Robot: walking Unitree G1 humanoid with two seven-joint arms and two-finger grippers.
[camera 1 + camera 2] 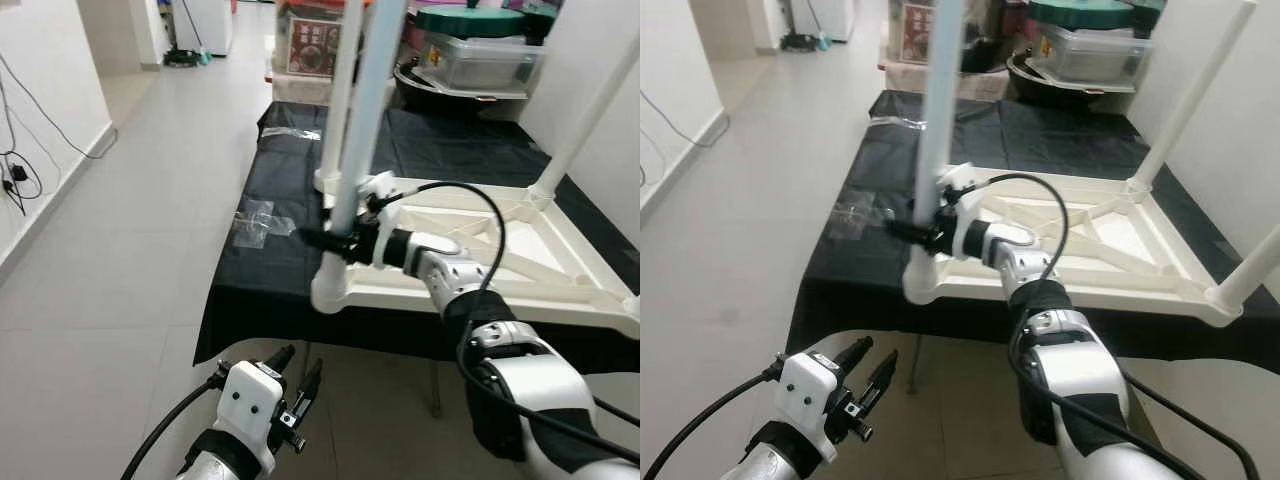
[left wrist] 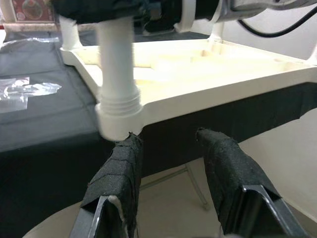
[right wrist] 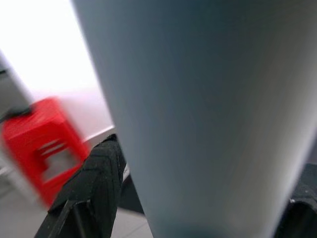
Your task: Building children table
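Along the left wall, black cables [image 1: 15, 175] hang down to the pale floor tiles [image 1: 110, 260]. Low in front of me my left gripper [image 1: 295, 385] hovers below the edge of the black cloth [image 1: 270, 270], its two fabric-wrapped fingers [image 2: 116, 183] spread apart with nothing between them. On that cloth lie two patches of clear tape, one near, one farther back. Beside them the white plastic tabletop [image 1: 520, 250] lies upside down, ribbed on its underside, with round legs standing up from its corners. My right gripper [image 1: 335, 240] reaches across it and pinches the near-left leg [image 1: 355, 130], a smooth pale tube seated in its ringed corner socket [image 1: 330, 290]; a black cable [image 1: 480, 215] arcs over my silver forearm. Beyond the table stand a lidded clear plastic box [image 1: 480, 50] and a red-labelled box [image 1: 312, 45] whose writing I cannot read. A red stool [image 3: 42, 144] shows in my right wrist view.
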